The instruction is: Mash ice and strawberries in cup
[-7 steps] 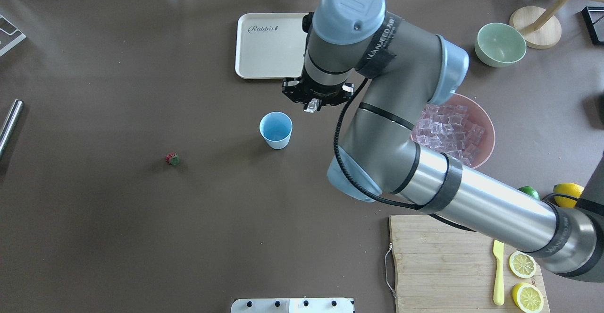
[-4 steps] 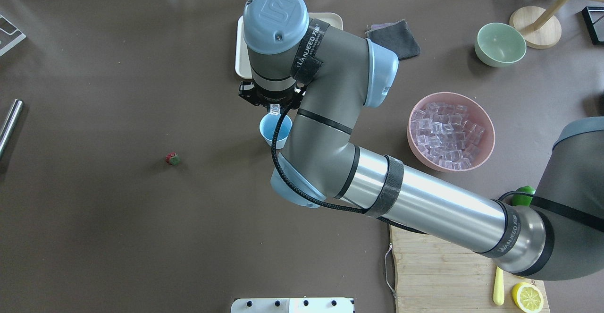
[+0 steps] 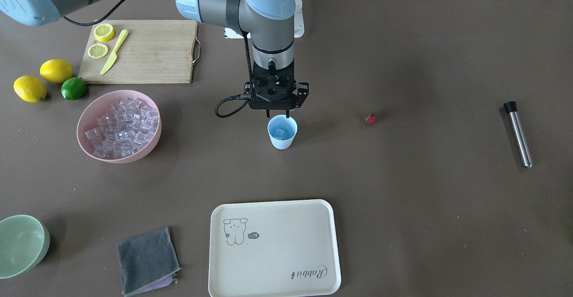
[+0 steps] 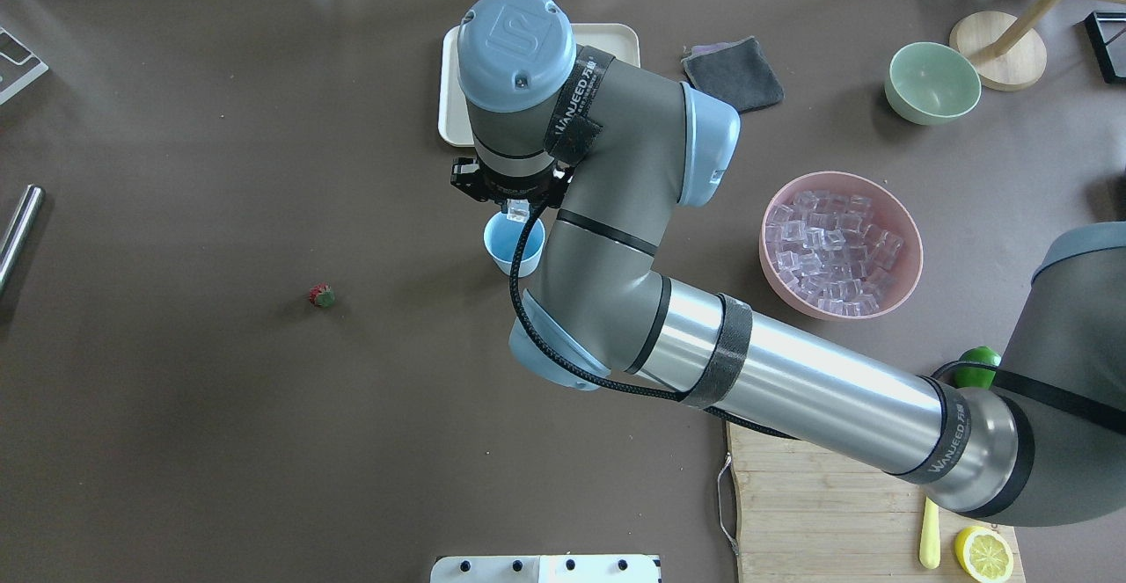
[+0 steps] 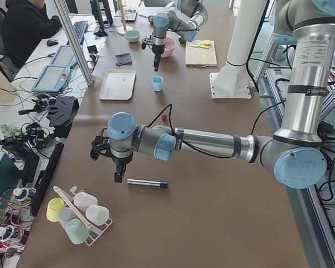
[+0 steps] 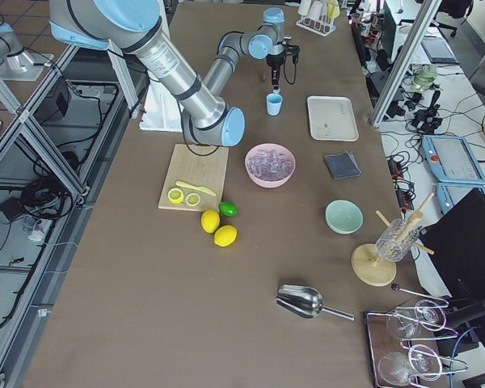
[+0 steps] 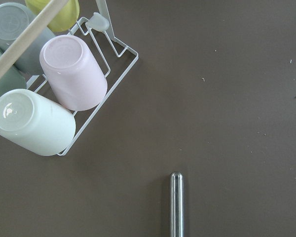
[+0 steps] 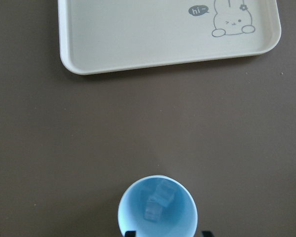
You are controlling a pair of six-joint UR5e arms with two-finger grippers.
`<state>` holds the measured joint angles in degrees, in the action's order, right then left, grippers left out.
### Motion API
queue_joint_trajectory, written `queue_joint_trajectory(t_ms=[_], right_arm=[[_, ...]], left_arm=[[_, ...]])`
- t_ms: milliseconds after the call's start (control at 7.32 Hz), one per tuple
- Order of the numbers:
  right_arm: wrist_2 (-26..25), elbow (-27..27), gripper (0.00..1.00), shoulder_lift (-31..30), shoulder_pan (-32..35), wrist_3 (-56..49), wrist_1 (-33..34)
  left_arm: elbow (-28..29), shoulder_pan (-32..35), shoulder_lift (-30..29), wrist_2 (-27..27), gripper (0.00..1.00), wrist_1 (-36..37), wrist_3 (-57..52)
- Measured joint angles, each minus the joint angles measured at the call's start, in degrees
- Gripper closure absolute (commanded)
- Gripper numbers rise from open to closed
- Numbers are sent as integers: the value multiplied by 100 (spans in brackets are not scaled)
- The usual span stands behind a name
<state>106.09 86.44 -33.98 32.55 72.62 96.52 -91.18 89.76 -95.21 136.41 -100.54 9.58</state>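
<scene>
The light-blue cup (image 3: 282,141) stands upright mid-table with clear ice (image 3: 280,132) in it, also seen in the right wrist view (image 8: 157,202). My right gripper (image 3: 280,114) hangs straight above the cup, open and empty, with its fingertips (image 8: 130,233) spread either side of the rim. More ice (image 3: 121,124) fills the pink bowl (image 3: 134,157). The red strawberry (image 3: 369,118) lies alone on the table, away from the cup. My left gripper (image 5: 118,177) hovers over a metal rod (image 5: 148,182). It is open.
A cream tray (image 3: 273,247), grey cloth (image 3: 147,261) and pale green bowl (image 3: 22,243) lie beyond the cup. A cutting board (image 3: 147,50) with lemon halves and a knife, two lemons and a lime (image 3: 73,88) sit near the pink bowl. A cup rack (image 7: 54,98) stands by the rod.
My right arm has swung left from the tray's edge to above the cup. The ice cube it carried now lies in the cup, which already had ice in it.
</scene>
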Motion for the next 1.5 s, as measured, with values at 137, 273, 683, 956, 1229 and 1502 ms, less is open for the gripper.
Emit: queue_joint_trajectory(t_ms=[137, 273, 683, 956, 1229, 1502], right_arm=[[0, 98, 0, -63, -1, 7, 0], [8, 347, 0, -247, 6, -14, 6], [66, 2020, 0, -2133, 272, -812, 2], [179, 2543, 0, -3325, 779, -1770, -78], [351, 2422, 1, -4119, 1190, -2316, -783], [426, 1974, 2, -4185, 1304, -2362, -1386]], left_arm=[[4, -8, -7, 0, 2, -1, 0], [3, -17, -11, -1, 2, -1, 2], [-8, -28, -81, -4, 2, 9, 66], [-13, -49, -101, -2, 2, 5, 101], [-45, -60, -111, -1, 2, 8, 130], [-75, -63, -115, 5, 2, 6, 139]])
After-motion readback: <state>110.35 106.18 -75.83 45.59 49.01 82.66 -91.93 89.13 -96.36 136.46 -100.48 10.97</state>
